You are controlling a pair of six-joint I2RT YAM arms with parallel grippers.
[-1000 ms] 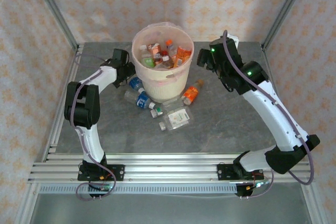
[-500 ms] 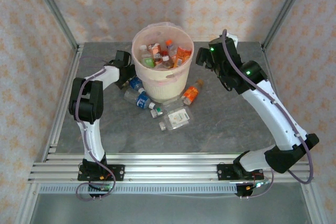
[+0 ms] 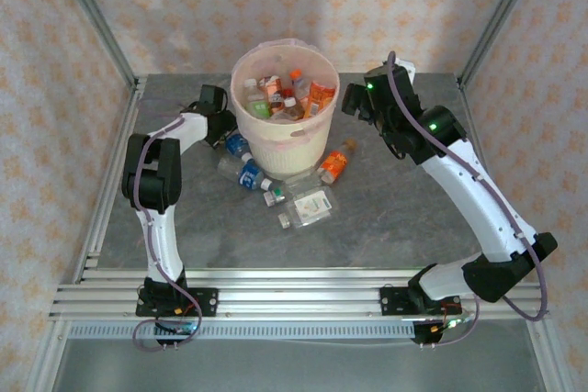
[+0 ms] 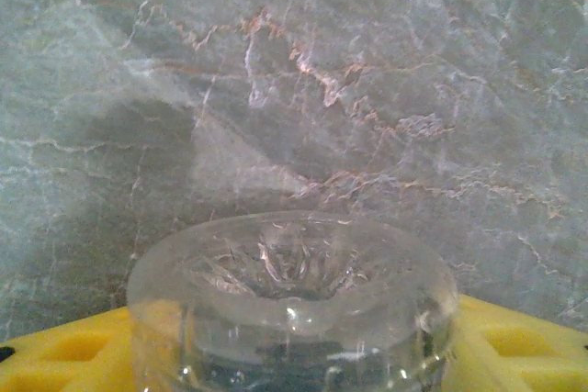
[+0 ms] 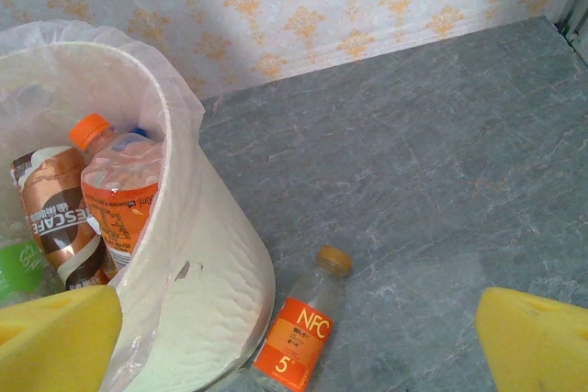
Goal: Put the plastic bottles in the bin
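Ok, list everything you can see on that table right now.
table: one, grey stone-look, under everything.
bin: one, cream with pink liner, far middle.
bottles in bin: several, orange, brown, green labels.
orange bottle: one, lying beside bin's base, right-arm side.
other bottles: three, clear, one blue-labelled, lying before the bin.
left bottle: one, clear, beside bin, left-arm side.
left gripper: yellow pads, closing on that bottle.
right gripper: yellow pads, open, by bin's rim.
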